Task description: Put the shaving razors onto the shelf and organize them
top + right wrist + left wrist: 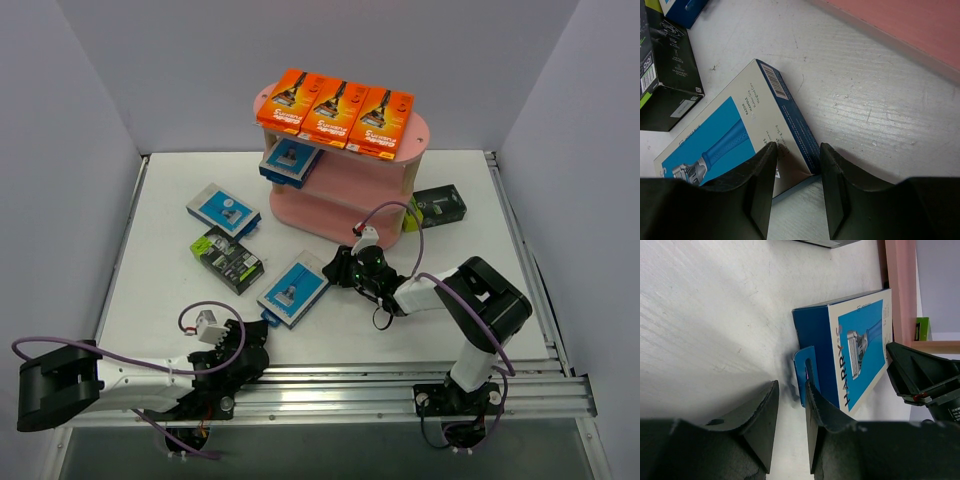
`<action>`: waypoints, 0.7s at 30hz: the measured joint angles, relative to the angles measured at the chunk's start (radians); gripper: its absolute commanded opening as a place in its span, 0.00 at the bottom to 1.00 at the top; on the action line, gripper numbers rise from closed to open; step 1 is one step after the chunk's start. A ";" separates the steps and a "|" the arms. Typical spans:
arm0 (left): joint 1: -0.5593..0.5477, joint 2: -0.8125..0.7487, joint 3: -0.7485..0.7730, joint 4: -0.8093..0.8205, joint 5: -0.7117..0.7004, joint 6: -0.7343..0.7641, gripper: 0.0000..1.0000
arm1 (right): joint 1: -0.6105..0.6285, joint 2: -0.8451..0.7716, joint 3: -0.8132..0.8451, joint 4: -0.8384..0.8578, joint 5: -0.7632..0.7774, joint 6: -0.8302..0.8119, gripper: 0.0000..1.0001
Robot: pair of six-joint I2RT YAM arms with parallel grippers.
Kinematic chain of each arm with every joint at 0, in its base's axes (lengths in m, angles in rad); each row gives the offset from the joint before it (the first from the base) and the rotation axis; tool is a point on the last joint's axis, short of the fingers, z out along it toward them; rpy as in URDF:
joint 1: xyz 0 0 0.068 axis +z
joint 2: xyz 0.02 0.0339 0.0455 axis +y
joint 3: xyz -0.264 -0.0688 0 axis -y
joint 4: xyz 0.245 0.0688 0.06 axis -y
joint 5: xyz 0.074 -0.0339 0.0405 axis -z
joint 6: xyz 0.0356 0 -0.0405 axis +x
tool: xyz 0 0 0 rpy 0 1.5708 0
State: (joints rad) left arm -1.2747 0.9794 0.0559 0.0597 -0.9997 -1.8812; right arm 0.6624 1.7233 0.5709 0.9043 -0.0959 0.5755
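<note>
The right gripper [797,150] is pinched shut on an end corner of a flat blue-and-white razor pack [715,135], which lies toward the front edge of the white bench [160,290]. The left gripper [791,385] stands part spread and empty, its tips right by that pack's blue hang tab [801,371]. "HARRY'S" runs along the pack's face. Behind stands the pink three-tier shelf [420,135], with three bright orange packs [335,108] in a row on top.

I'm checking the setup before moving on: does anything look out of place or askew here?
Nothing is damaged or spilled. The three orange packs sit in a neat row on the shelf top. One black pack lies alone right of the shelf, apart from the three loose packs scattered at odd angles in front.
</note>
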 measured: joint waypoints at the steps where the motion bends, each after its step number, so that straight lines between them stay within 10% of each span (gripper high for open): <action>1: 0.000 0.002 0.000 0.002 -0.002 -0.001 0.36 | 0.000 0.000 0.000 0.000 0.000 0.000 0.34; 21: 0.158 0.087 -0.004 0.249 0.148 0.264 0.31 | 0.000 0.005 -0.001 0.010 -0.003 0.000 0.34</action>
State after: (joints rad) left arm -1.1172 1.0668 0.0517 0.3088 -0.8520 -1.6176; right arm 0.6624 1.7283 0.5701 0.9146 -0.0986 0.5758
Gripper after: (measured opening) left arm 0.306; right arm 0.348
